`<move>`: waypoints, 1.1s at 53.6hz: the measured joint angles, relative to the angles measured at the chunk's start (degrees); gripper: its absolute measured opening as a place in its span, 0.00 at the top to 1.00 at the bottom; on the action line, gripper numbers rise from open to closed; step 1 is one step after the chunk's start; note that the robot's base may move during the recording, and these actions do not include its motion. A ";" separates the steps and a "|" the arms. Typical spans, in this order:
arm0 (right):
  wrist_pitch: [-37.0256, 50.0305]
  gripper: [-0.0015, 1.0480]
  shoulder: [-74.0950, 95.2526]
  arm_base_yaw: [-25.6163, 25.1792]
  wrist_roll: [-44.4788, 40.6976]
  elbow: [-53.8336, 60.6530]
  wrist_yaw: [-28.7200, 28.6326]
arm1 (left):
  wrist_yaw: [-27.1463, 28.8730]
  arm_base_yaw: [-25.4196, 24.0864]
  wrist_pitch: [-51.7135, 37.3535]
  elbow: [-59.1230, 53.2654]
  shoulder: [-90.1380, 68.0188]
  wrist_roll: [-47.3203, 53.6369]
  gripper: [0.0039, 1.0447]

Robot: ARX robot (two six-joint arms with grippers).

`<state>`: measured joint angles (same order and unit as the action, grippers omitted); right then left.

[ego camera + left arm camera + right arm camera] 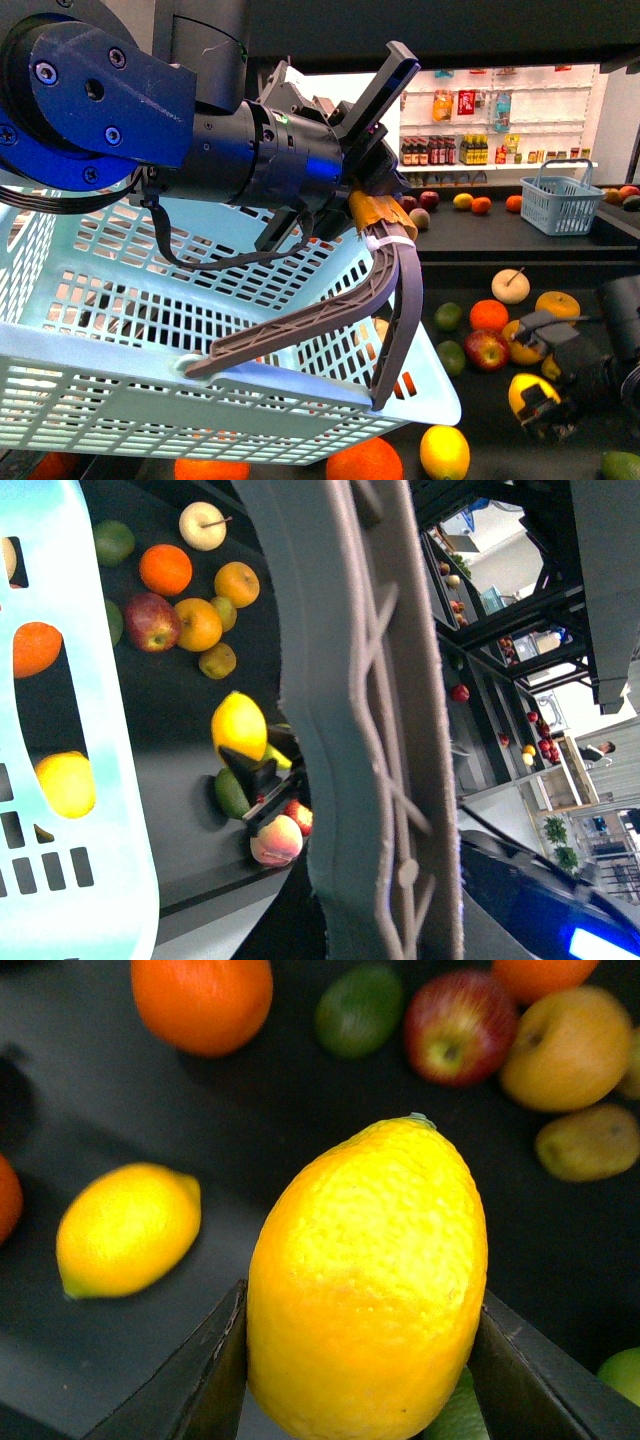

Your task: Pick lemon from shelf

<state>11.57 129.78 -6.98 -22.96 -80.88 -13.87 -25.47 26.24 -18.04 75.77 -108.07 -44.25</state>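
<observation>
The lemon (526,390), bright yellow and oval, is clamped between the two black fingers of my right gripper (537,378), just above the shelf's dark tray (470,262). In the right wrist view the lemon (370,1280) fills the gap between the fingers (200,1380), lifted off the tray (100,1110). It also shows in the left wrist view (238,725). My left gripper (375,190) is shut on the grey handle (330,315) of a pale blue basket (150,330), held up at the left. The handle (360,730) fills the left wrist view.
A second lemon (444,452) lies on the tray near the basket's corner. Oranges, a red apple (487,350), limes and a pale apple (510,285) lie scattered beside my right gripper. A small blue basket (560,205) stands on the far tray. White wall racks (470,130) stand behind.
</observation>
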 joint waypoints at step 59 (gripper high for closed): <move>-4.76 0.48 -21.42 19.71 21.51 0.61 -6.78 | 0.98 -0.81 0.00 0.00 -0.07 0.35 0.93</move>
<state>6.81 108.36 12.73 -1.45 -80.27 -20.64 -24.49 25.43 -18.04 75.77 -108.14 -43.90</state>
